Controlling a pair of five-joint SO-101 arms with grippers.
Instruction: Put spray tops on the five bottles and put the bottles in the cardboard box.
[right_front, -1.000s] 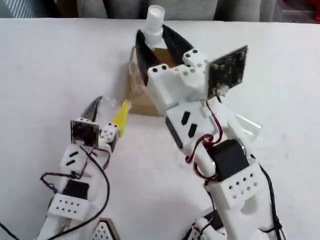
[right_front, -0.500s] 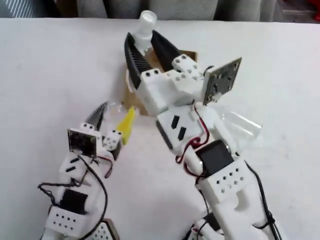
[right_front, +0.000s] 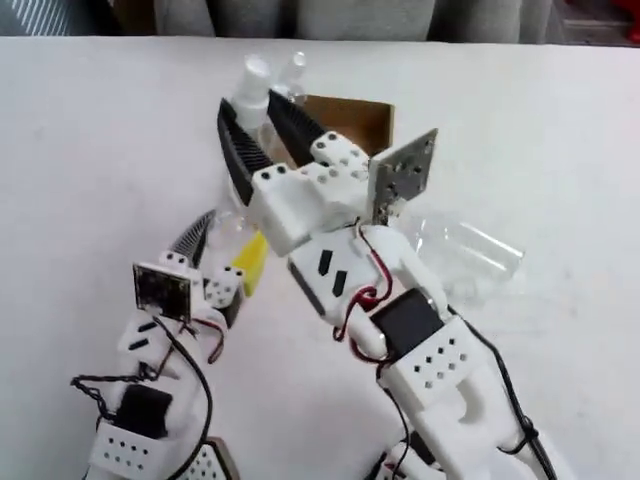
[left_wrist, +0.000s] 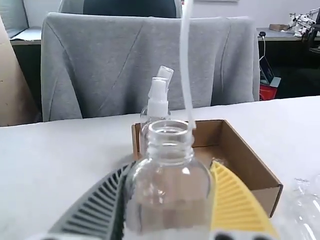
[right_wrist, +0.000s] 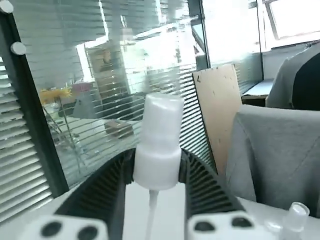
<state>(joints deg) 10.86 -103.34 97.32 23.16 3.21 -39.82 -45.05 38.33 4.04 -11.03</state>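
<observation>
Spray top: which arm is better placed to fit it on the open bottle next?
Right. The right end effector grips the spray top, its dip tube hanging at the mouth of the bottle, which the left end effector holds upright.

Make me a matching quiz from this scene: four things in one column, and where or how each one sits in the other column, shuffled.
Things:
1. uncapped bottle
2. spray top
3. cardboard box
4. clear plastic bottles

Places:
A. lying on the table beside the right arm
B. gripped in the right claw, tube hanging down
C. resting on the table, open side up
D. gripped in the left claw

Pairs: 1-D, 2-B, 3-C, 4-A
</observation>
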